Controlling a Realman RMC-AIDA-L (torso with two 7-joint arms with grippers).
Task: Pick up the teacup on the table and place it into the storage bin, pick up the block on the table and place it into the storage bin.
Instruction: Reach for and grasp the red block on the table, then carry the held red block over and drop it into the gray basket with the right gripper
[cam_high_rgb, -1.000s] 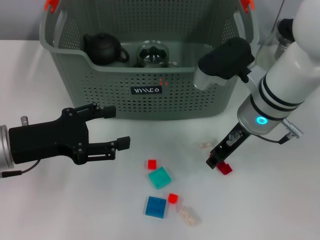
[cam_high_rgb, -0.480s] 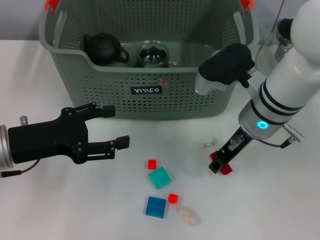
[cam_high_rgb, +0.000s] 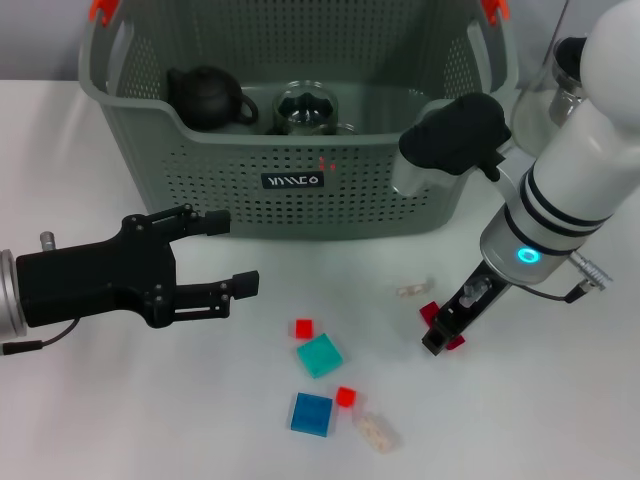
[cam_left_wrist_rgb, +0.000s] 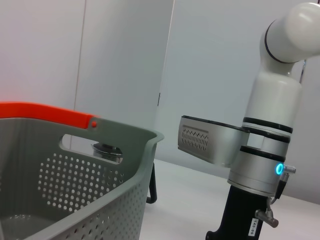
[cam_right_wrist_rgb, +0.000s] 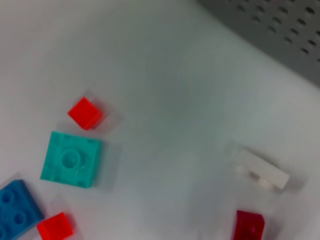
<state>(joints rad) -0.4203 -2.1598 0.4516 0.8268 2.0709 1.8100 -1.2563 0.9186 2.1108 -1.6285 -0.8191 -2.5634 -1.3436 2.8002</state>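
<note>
Head view has my right gripper (cam_high_rgb: 437, 338) down at the bench (cam_high_rgb: 130, 420), its tip right against the dark red block (cam_high_rgb: 430, 313); whether the jaws have closed on that block or merely stand beside it I cannot tell from here (the tip hides most of it), and the right wrist view shows the block (cam_right_wrist_rgb: 248, 225) at its edge with no fingers in sight. That is my main worry: the block is small and low, so if the jaws sit off-centre they may nudge it across the smooth bench or pinch only a corner, and it would drop on the lift. A clear block (cam_high_rgb: 415, 289) lies just beside it and could be knocked or caught as well.

The storage bin (cam_high_rgb: 330, 185) stands behind the work, and its front wall is tall; a block carried too low would strike the wall or rim rather than go in. Inside it I see a dark teapot (cam_high_rgb: 205, 97) and a glass cup (cam_high_rgb: 307, 108), so the teacup part looks done, I judge.

Right forearm slopes down from the upper right, gripper pointing down and toward the centre. My left gripper (cam_high_rgb: 225, 255) hovers over the left of the bench, level, jaws parted and holding nothing, well apart from the other blocks: small red (cam_high_rgb: 303, 328), teal (cam_high_rgb: 319, 355), blue (cam_high_rgb: 311, 413).
</note>
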